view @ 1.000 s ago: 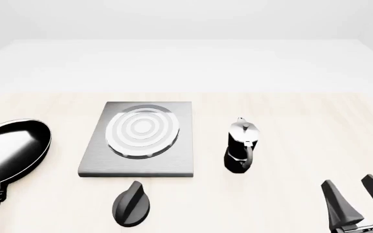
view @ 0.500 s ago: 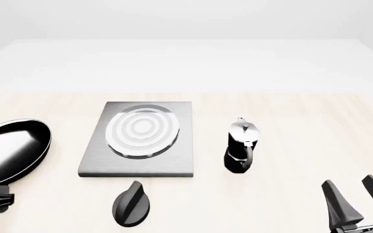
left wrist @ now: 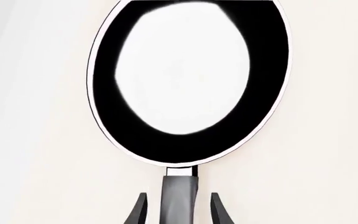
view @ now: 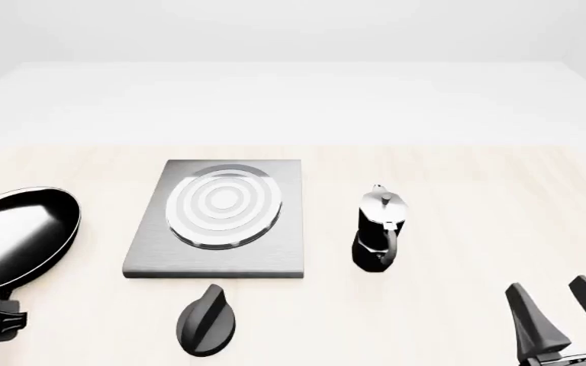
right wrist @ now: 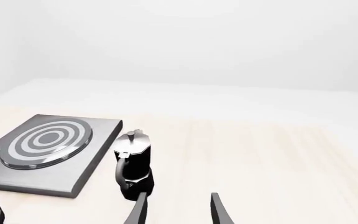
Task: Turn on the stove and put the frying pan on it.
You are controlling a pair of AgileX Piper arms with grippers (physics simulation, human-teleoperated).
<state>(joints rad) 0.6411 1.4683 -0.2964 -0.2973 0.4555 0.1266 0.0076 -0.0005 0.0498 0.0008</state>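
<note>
- Two grippers were in view at the near edge of the table.
- The left gripper had its fingers spread on either side of the frying pan handle; whether they touched it could not be determined.
- The frying pan lay flat on the table at the far left of the front view, well apart from the stove.
- The stove slab sat left of centre, burner rings bare; its black knob lay just in front of the slab.
- The moka pot stood upright to the right of the stove.
- The right gripper hung open and empty at near right.
</note>
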